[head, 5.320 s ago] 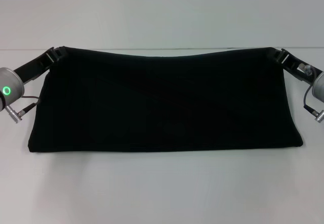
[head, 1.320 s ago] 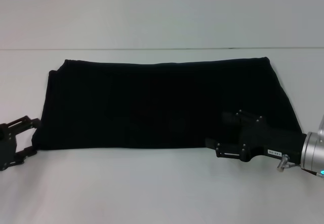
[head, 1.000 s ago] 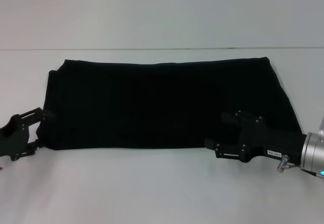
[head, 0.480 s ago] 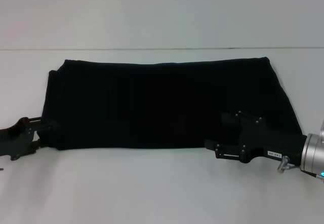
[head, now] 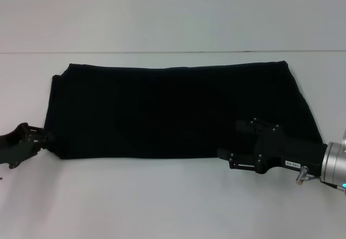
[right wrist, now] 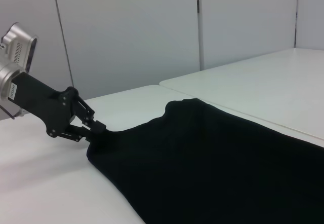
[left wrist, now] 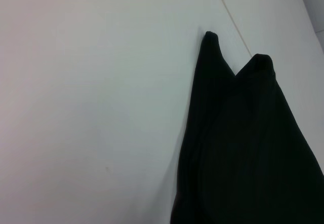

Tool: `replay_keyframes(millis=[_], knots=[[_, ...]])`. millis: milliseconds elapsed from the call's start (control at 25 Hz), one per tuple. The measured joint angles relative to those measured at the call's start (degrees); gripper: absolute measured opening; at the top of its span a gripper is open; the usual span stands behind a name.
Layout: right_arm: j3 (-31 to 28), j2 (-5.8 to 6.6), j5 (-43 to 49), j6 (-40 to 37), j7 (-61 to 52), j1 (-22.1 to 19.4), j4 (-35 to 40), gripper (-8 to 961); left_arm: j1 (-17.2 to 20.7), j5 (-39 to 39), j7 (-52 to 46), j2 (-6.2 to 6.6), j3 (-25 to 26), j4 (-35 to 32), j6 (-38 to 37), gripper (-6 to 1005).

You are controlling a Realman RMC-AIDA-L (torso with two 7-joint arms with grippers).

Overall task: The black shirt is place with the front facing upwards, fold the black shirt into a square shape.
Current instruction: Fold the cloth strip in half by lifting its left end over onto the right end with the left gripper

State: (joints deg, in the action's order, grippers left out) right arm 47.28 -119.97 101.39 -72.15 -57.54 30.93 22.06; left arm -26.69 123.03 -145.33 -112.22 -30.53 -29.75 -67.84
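White table [head: 173, 206], left tool [head: 39, 139] closing on black shirt [head: 173, 112]

You are working in a bare lab or test room: beyond the left gripper [right wrist: 96, 127] stand plain pale wall panels [right wrist: 126, 31], and under it run smooth white tables [right wrist: 243, 82] pushed together.

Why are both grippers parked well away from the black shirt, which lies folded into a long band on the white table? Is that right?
Not quite. The black shirt does lie as a long folded band on the white table, but the grippers are not away from it. In the head view the left gripper is at its near left corner, and the right gripper is over its near edge. The right wrist view shows the left gripper meeting that corner.
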Motion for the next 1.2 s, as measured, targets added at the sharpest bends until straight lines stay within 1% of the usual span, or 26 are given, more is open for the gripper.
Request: replay_keyframes(millis=[40, 480, 600, 720, 760, 800, 1040, 1200], knots=[[0.0, 0.00, 0.0, 0.0, 0.0, 0.0, 0.0, 941, -0.1, 0.0, 0.0, 0.04, -0.1, 0.1, 0.2, 288], [0.0, 0.00, 0.0, -0.2, 0.0, 0.0, 0.0, 941, 0.2, 0.2, -0.3, 0.00, 0.2, -0.1, 0.6, 69], [0.0, -0.03, 0.0, -0.2, 0.0, 0.1, 0.0, 941, 0.3, -0.1, -0.1, 0.10, 0.2, -0.1, 0.4, 29], [-0.3, -0.07, 0.0, -0.2, 0.0, 0.0, 0.0, 941, 0.5, -0.2, 0.0, 0.31, 0.7, -0.2, 0.2, 29], [-0.4, -0.07, 0.0, -0.2, 0.0, 0.0, 0.0, 941, 0.9, -0.3, 0.4, 0.38, 2.1, -0.5, -0.1, 29], [-0.5, -0.08, 0.0, -0.2, 0.0, -0.1, 0.0, 940, 0.9, -0.3, 0.4, 0.38, 2.1, -0.5, -0.1, 29], [-0.5, -0.03, -0.3, -0.3, 0.0, -0.4, 0.0, 940, 2.4, -0.3, 1.1, 0.69, 5.7, -1.6, -0.7, 28], [-0.5, 0.02, -1.0, -0.3, 0.0, -0.6, 0.0, 940, 2.7, -0.4, 2.0, 1.34, 7.5, -1.8, -1.5, 28]])
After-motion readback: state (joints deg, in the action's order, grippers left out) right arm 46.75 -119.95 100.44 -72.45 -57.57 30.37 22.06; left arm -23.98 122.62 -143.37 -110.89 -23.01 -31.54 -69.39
